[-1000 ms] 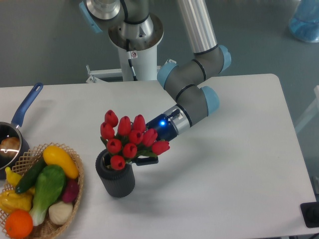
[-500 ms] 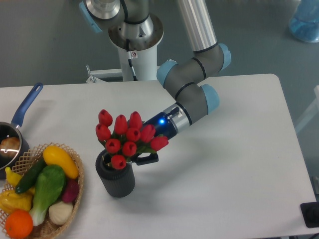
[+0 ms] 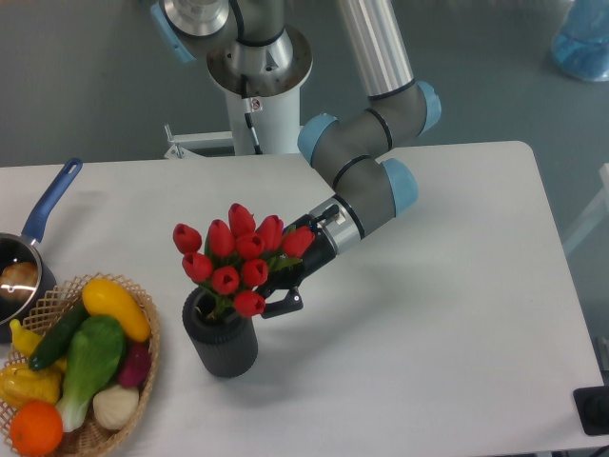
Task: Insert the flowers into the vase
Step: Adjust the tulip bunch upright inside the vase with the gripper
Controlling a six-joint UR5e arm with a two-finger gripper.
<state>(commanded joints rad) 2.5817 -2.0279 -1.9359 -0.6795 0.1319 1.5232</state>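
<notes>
Letting go of the flower stems, the gripper sits just right of the vase mouth, fingers opening. The vase stands near the table's front edge, left of centre. Stem ends look already inside the mouth; depth can't be confirmed. Likely left: finish opening, back off.

Bunch of red tulips with green stems sits over the mouth of the small dark grey ribbed cylinder vase, stems reaching into it. Black two-finger gripper is opening to release the stems (buds partly hide the fingers). Vase stands upright on the white table.
</notes>
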